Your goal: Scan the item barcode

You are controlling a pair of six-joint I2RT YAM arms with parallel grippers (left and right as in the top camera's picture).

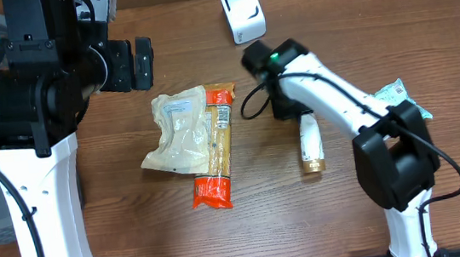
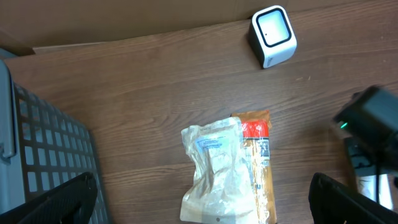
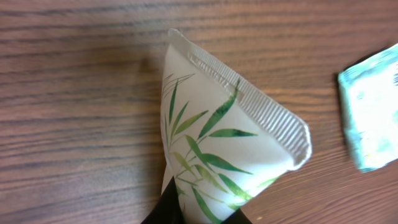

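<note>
One tube | held up right of centre above wooden table, long axis near-far, gold cap toward robot base | soft white plastic, green leaf print, ribbed crimp | your right gripper clamped on it | your left gripper spread wide

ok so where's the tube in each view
overhead: tube right of centre, its top under the right arm.
left wrist: tube is a sliver at the lower right edge.
right wrist: tube at centre, crimped end up.
landmark: teal packet, right of the tube in overhead and right wrist.
</note>
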